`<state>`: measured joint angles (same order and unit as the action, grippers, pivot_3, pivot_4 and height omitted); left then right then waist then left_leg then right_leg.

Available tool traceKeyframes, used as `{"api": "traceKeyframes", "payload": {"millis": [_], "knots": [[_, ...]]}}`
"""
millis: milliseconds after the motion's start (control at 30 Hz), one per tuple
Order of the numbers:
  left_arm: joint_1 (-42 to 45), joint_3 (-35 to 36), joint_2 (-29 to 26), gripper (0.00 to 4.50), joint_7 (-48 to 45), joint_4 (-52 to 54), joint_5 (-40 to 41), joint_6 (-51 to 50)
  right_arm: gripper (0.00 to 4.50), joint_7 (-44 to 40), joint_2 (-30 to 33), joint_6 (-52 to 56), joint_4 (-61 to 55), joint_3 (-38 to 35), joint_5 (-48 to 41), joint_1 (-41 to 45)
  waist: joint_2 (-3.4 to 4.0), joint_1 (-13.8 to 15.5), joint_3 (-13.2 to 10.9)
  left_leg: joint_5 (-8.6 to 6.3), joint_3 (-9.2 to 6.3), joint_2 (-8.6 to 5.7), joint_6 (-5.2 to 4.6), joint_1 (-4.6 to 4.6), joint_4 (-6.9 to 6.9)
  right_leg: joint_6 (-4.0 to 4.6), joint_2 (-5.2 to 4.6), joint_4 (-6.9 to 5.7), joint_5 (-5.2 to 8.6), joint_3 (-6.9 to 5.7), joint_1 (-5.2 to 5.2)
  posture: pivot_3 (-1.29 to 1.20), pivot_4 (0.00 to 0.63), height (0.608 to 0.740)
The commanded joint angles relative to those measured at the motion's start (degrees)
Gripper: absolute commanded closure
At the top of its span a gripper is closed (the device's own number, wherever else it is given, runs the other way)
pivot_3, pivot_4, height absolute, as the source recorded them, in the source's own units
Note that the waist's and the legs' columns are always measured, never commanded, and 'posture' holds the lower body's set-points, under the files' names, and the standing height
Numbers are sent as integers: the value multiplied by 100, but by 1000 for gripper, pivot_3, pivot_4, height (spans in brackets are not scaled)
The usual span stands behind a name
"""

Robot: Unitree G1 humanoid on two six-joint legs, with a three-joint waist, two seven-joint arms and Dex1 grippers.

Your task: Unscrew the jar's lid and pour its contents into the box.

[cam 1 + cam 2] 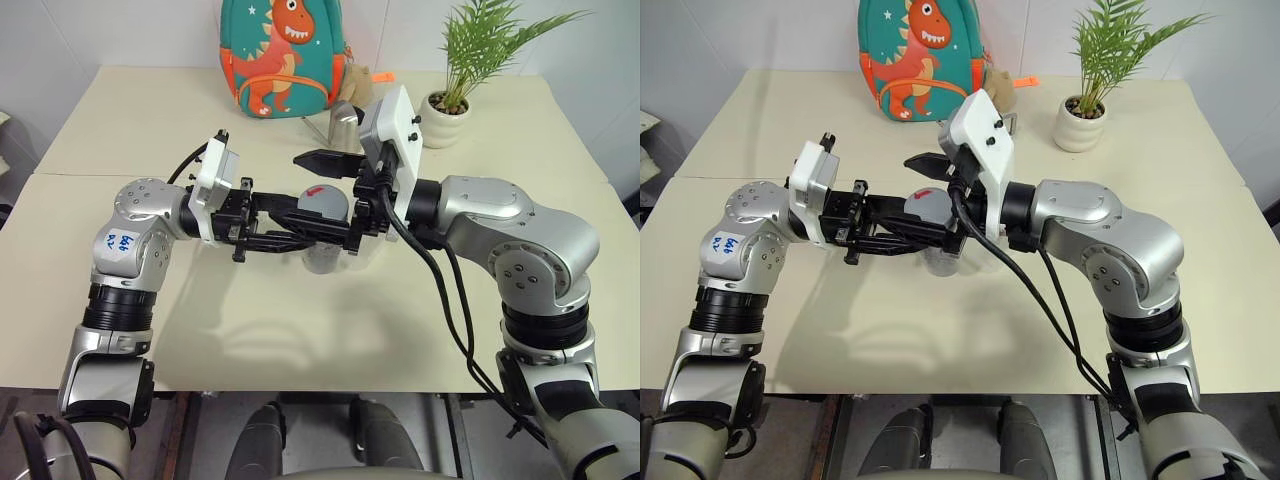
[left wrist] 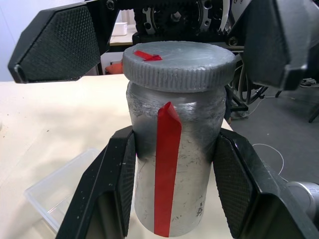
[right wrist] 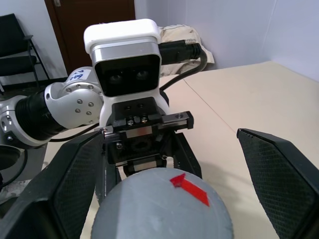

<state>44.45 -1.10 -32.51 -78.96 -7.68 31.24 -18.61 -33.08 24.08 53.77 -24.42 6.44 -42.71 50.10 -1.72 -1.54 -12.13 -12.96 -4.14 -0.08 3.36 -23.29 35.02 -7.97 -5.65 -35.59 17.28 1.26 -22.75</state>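
surface: cream tabletop (image 1: 300, 330) against a white wall, two slabs joined by a seam.
jar: silver-grey jar (image 2: 175, 164) with a vertical red tape strip was held up over the table's middle, upright, between the two arms.
left gripper: left gripper (image 2: 174, 189) was clenched on the jar body, one finger pad on each side.
lid: ribbed grey lid (image 2: 178, 64) with a red mark on top was still seated on the jar; no gap seen under the rim.
right gripper: right gripper (image 3: 167, 191) was spread wide, its pads either side of the lid, not touching it.
box: clear plastic box (image 2: 65, 189) lay on the table below and beside the jar, looked empty.
contents: not visible, jar closed and opaque.
progress: jar lifted and braced; unscrewing not started; lid removal and pouring left, by my reading.
surroundings: dinosaur backpack (image 1: 282, 55) at the far edge centre; potted plant (image 1: 448, 100) far right; steel pitcher (image 1: 343, 125) partly hidden behind the right wrist.
obstacles: nothing between jar and box; the arms' own cables hung near on the right.
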Motion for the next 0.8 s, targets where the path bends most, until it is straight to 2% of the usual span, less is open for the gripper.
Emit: {"api": "traceKeyframes", "payload": {"millis": [33, 800], "knots": [[88, 73, -1, 2573, -32, 47, 11, 88, 34, -45, 15, -98, -140, -69, 24, -35, 0, -2, 0, 0, 0, 0, 0, 0, 0, 0, 0, 0, 0, 0, 0, 0, 150, 740], [51, 108, -46, 2573, 21, 90, 18, 52, 34, -100, 341, -94, -135, -201, 187, -109, 0, -1, 0, 0, 0, 0, 0, 0, 0, 0, 0, 0, 0, 1, 0, 0, 150, 740]]}}
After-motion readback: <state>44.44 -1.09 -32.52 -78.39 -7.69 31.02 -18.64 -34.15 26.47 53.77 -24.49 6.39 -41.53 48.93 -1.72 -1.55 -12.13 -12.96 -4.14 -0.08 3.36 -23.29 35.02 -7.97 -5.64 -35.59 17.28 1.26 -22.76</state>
